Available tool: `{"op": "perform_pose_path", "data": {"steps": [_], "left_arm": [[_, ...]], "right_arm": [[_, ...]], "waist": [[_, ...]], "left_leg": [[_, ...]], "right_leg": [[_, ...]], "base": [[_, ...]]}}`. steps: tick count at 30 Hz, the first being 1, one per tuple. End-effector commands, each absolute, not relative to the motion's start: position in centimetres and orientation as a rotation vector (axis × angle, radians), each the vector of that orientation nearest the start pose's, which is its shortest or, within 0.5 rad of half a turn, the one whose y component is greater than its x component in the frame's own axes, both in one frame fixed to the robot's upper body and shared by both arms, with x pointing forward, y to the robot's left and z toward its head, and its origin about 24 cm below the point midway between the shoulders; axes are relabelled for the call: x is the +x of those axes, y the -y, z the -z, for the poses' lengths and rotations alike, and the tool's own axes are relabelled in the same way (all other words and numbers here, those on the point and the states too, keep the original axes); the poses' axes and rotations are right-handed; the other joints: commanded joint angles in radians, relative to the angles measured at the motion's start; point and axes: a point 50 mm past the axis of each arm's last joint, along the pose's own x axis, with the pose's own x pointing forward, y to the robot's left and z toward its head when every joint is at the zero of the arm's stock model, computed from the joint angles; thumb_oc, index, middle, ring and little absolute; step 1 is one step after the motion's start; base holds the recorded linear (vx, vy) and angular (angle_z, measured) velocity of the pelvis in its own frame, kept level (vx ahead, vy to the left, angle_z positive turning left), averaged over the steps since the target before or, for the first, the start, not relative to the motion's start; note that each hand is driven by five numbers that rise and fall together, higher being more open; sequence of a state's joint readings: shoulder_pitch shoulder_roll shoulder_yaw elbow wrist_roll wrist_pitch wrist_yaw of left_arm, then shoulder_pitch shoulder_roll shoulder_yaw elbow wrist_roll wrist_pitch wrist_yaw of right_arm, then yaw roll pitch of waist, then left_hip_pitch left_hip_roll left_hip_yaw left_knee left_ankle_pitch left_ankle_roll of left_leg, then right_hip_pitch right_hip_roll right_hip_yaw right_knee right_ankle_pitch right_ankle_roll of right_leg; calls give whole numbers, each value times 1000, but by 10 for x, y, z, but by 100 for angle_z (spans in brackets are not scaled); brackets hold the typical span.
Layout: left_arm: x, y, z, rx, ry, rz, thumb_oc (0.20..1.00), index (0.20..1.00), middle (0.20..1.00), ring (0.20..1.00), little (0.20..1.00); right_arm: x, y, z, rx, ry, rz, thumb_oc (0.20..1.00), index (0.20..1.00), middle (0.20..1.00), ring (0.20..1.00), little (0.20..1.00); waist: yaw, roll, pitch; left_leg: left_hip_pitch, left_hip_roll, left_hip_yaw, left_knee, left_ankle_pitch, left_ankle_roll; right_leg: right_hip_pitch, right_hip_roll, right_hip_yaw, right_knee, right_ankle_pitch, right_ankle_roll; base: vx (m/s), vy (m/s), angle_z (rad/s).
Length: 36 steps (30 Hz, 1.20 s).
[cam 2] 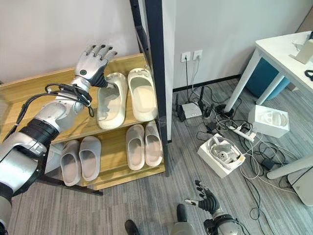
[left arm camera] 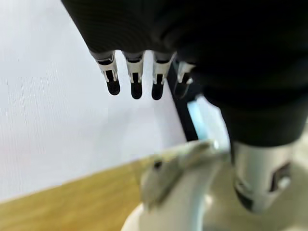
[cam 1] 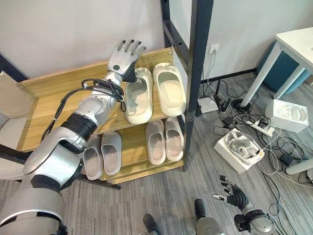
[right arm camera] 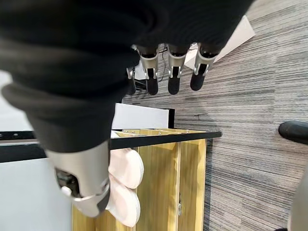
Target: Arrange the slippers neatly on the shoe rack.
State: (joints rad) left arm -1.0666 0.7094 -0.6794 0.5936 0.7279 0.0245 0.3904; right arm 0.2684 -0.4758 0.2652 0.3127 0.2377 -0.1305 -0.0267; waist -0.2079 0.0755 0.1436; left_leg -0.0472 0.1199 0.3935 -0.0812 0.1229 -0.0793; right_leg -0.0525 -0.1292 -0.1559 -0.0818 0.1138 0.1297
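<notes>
**Foam slippers on the top shelf: light, springy, best nudged by the rim**

Cream foam is what I am working with: two cream slippers on the top shelf (cam 1: 54, 93) of the wooden shoe rack (cam 1: 146, 169), toes toward the wall. The left cream slipper (cam 1: 138, 96) sits slightly skewed, heel swung outward, while the right cream slipper (cam 1: 169, 88) lies straighter just beside it. My left hand (cam 1: 124, 58) is above the toe end of the skewed one, fingers (left arm camera: 136, 82) straight and spread, grasping nothing; whether the heel of the hand touches the slipper I cannot tell.

I judge these light, squashy and a bit grippy on wood, so they should slide under a flat push but may pivot rather than travel straight. The thick side wall or the strap over the toe looks the soundest place to pinch; the heel rim suits a nudge.

Room is tight on the right, where the dark metal post (cam 1: 198, 73) stands close to the right cream slipper. The shelf's front edge lies just below both heels, so a clumsy pull could tip one off. Bare shelf opens to the left. Below, the grey pair (cam 1: 102, 154) and the beige pair (cam 1: 164, 140) already lie tidy on the lower shelf.

My right hand (cam 1: 234, 195) hangs low over the floor, fingers relaxed, idle.
</notes>
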Motion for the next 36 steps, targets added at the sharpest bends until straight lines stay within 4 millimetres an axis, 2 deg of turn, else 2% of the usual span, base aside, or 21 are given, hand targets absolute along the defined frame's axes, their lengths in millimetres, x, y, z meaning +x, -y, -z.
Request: {"op": "perform_pose_path", "data": {"steps": [1, 4, 8, 10, 12, 15, 18, 21, 27, 29, 30, 31, 32, 33, 34, 36], "left_arm": [[383, -197, -281, 1615, 697, -403, 1000, 1000, 1000, 1000, 1000], [375, -195, -284, 1532, 749, -419, 1000, 1000, 1000, 1000, 1000], [363, -195, -279, 1396, 793, -413, 1000, 1000, 1000, 1000, 1000], [357, -194, -261, 1153, 766, -349, 1000, 1000, 1000, 1000, 1000], [355, -192, -222, 667, 627, -205, 1000, 1000, 1000, 1000, 1000], [358, -184, -201, 439, 528, -102, 1000, 1000, 1000, 1000, 1000], [361, -177, -193, 406, 485, -51, 1000, 1000, 1000, 1000, 1000], [370, -172, -181, 447, 409, -21, 1000, 1000, 1000, 1000, 1000], [381, -161, -173, 487, 349, -10, 1000, 1000, 1000, 1000, 1000], [386, -159, -173, 542, 334, -25, 1000, 1000, 1000, 1000, 1000], [392, -163, -180, 721, 351, -80, 1000, 1000, 1000, 1000, 1000], [393, -162, -180, 722, 352, -80, 1000, 1000, 1000, 1000, 1000], [398, -167, -182, 876, 348, -122, 1000, 1000, 1000, 1000, 1000], [398, -167, -182, 876, 350, -122, 1000, 1000, 1000, 1000, 1000], [403, -171, -185, 981, 339, -165, 1000, 1000, 1000, 1000, 1000], [406, -172, -186, 1007, 331, -187, 1000, 1000, 1000, 1000, 1000]], "right_arm": [[160, 211, 60, -191, -455, -90, 1000, 1000, 1000, 1000, 1000], [161, 209, 62, -185, -464, -89, 1000, 1000, 1000, 1000, 1000], [162, 207, 64, -188, -472, -92, 1000, 1000, 1000, 1000, 1000], [161, 206, 66, -185, -483, -83, 1000, 1000, 1000, 1000, 1000], [164, 204, 68, -192, -498, -81, 1000, 1000, 1000, 1000, 1000], [166, 202, 67, -194, -495, -85, 1000, 1000, 1000, 1000, 1000], [168, 200, 66, -196, -493, -93, 1000, 1000, 1000, 1000, 1000], [166, 198, 66, -203, -492, -114, 1000, 1000, 1000, 1000, 1000], [162, 197, 68, -207, -507, -118, 1000, 1000, 1000, 1000, 1000], [161, 197, 69, -209, -512, -118, 1000, 1000, 1000, 1000, 1000], [159, 198, 69, -209, -510, -121, 1000, 1000, 1000, 1000, 1000], [159, 198, 68, -208, -509, -120, 1000, 1000, 1000, 1000, 1000], [159, 199, 67, -212, -503, -126, 1000, 1000, 1000, 1000, 1000], [159, 199, 67, -211, -503, -126, 1000, 1000, 1000, 1000, 1000], [159, 200, 65, -217, -493, -131, 1000, 1000, 1000, 1000, 1000], [159, 201, 64, -216, -487, -127, 1000, 1000, 1000, 1000, 1000]], "waist": [[35, -69, -18], [50, -73, -22], [60, -76, -24], [68, -77, -25], [75, -76, -27], [74, -75, -31], [73, -74, -30], [64, -75, -31], [50, -77, -29], [44, -76, -28], [35, -76, -29], [36, -77, -28], [28, -77, -27], [29, -77, -27], [17, -79, -27], [13, -80, -25]], "left_leg": [[98, -1, -58, -6, -124, -28], [97, -1, -66, -6, -123, -28], [97, -2, -80, -6, -121, -27], [101, -3, -84, -6, -121, -26], [104, -5, -89, -6, -120, -23], [97, -8, -93, -6, -114, -20], [95, -9, -96, -6, -113, -18], [95, -10, -93, -6, -114, -18], [97, -11, -86, -6, -115, -16], [98, -11, -82, -6, -116, -16], [99, -11, -78, -6, -117, -16], [99, -11, -78, -6, -117, -16], [101, -10, -73, -6, -118, -17], [100, -10, -73, -6, -118, -17], [99, -9, -68, -6, -118, -18], [98, -8, -65, -6, -118, -18]], "right_leg": [[11, -31, -63, 12, -85, 84], [19, -32, -71, 10, -87, 81], [26, -32, -77, 7, -86, 77], [32, -32, -81, 6, -85, 74], [37, -32, -82, 5, -83, 69], [32, -33, -84, 5, -76, 67], [31, -33, -84, 5, -75, 67], [29, -34, -83, 5, -72, 70], [26, -36, -77, 4, -68, 73], [24, -37, -73, 5, -68, 74], [21, -37, -68, 5, -67, 75], [21, -37, -68, 5, -67, 75], [20, -36, -64, 5, -67, 76], [18, -36, -64, 6, -67, 76], [14, -35, -59, 7, -67, 79], [10, -35, -55, 7, -67, 80]], "base": [[-8, 10, 14], [-16, 4, 8], [-16, 0, 13], [-14, 10, 4], [-25, 18, 11], [-23, 6, 7], [0, 0, 0], [0, 0, 0], [0, 0, 0], [18, -4, -4], [0, 0, 0], [0, 0, 0], [0, 0, 0], [0, 0, 0], [14, 6, -4], [11, 7, -8]]}}
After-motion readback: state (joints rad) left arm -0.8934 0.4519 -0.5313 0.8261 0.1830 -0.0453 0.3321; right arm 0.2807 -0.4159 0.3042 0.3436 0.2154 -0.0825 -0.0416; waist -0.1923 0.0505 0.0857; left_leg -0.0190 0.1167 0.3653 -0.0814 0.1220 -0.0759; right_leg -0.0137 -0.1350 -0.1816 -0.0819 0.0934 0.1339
